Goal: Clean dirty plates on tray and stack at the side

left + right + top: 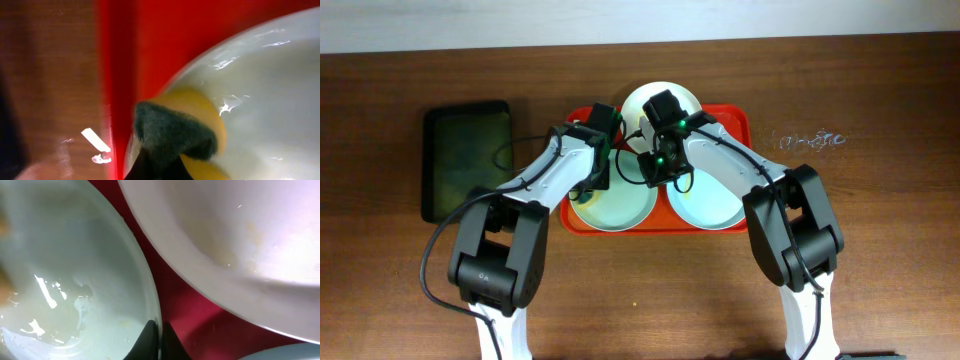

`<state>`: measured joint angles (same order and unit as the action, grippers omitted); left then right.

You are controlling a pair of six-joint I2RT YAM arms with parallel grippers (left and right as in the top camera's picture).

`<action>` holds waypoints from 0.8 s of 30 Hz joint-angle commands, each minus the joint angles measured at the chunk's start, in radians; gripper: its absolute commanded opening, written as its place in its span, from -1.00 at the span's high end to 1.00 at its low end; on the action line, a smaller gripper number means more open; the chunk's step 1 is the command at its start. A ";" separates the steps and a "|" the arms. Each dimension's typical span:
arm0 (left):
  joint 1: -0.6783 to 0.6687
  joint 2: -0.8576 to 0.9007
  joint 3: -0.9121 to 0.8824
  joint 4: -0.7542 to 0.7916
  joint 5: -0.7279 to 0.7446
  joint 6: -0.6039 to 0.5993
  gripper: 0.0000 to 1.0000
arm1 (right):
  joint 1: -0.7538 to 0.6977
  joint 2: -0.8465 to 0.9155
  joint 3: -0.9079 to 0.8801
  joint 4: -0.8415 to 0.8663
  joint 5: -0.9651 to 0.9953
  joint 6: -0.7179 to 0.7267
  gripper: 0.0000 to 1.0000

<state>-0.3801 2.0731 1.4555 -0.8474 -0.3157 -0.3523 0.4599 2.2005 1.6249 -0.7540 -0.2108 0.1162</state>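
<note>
The red-orange tray (735, 115) holds three plates. The white plate (645, 100) lies at the back, with yellow smears showing in the right wrist view (240, 230). A mint plate (615, 210) lies front left and another mint plate (708, 205) front right. My left gripper (592, 180) is shut on a yellow sponge with a dark scouring pad (175, 135). The sponge rests on the left rim of the front-left plate (270, 100), beside the tray's left wall (150, 45). My right gripper (159, 340) is shut on the right rim of that same plate (75, 255).
A smaller dark green tray (468, 160) lies on the wooden table to the left of the red tray. Bare wood (50, 75) lies just beyond the tray's left rim. The left arm reaches over the left part of the red tray, the right arm over its middle.
</note>
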 commanded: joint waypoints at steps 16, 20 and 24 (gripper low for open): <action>0.397 -0.424 0.018 -0.082 0.182 -0.055 1.00 | 0.225 -0.052 0.562 -0.449 0.927 -0.012 0.92; 0.512 -0.424 0.018 -0.082 0.248 -0.055 1.00 | 0.367 -0.052 0.607 -0.424 1.482 -0.012 0.92; 0.580 -0.423 0.018 -0.082 0.325 -0.055 1.00 | 0.473 -0.052 0.607 -0.389 1.803 -0.056 0.92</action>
<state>0.1734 1.6604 1.4643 -0.9287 -0.0620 -0.3969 0.9005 2.1830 2.2082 -1.1515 1.3010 0.0952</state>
